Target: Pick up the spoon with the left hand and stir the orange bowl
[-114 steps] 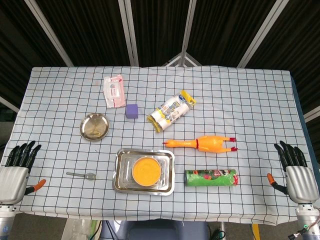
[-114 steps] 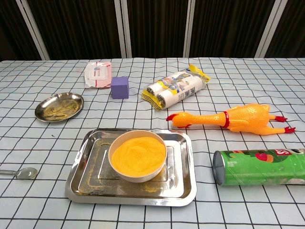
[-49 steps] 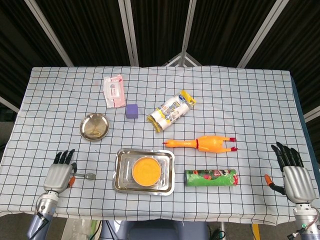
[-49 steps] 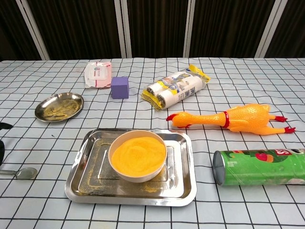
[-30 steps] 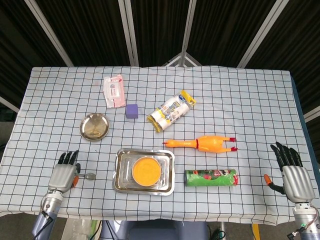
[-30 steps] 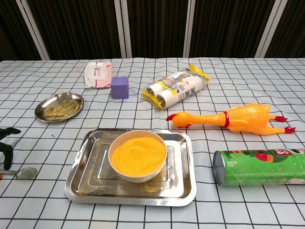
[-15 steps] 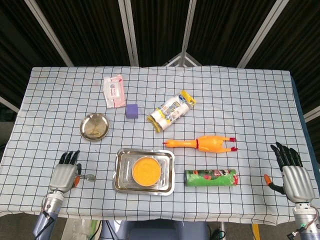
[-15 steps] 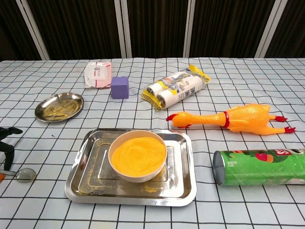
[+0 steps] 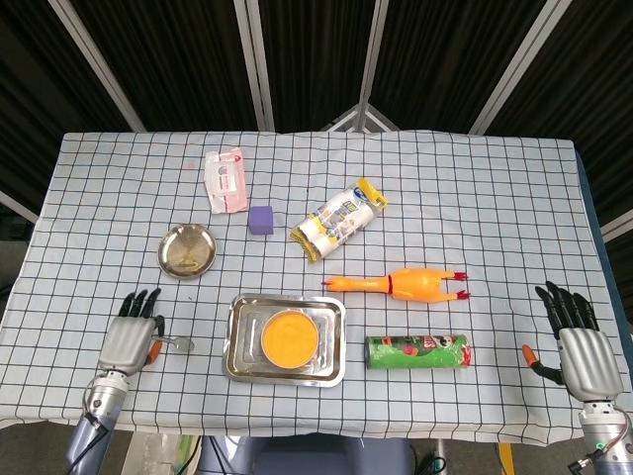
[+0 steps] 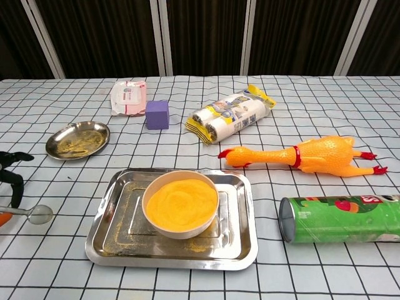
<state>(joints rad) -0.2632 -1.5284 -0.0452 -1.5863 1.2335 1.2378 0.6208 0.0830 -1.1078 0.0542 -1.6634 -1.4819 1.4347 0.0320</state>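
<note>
**Left hand on the spoon handle, bowl waiting in its tray**

The spoon (image 10: 30,213) sits at the near left of the worktop (image 9: 495,198), its round bowl end pointing toward the steel tray (image 9: 287,339) and its handle running under the left hand (image 9: 127,341). In the chest view the dark fingers (image 10: 14,178) curl down over the handle with the orange-tipped thumb below it, so the hand appears to pinch the handle; whether the spoon is lifted clear of the checked cloth cannot be told. The orange bowl (image 9: 289,337) stands in the middle of the tray, just right of the spoon, filled with orange grains.

The right hand (image 9: 584,351) hovers at the far right edge, holding nothing, fingers spread and straight.

Right of the tray lies a green chip can (image 9: 417,351) on its side, with a rubber chicken (image 9: 406,284) behind it. Further back are a small round steel dish (image 9: 187,250), a purple cube (image 9: 261,219), a pink wipes pack (image 9: 225,180) and a yellow-ended snack bag (image 9: 338,218).
</note>
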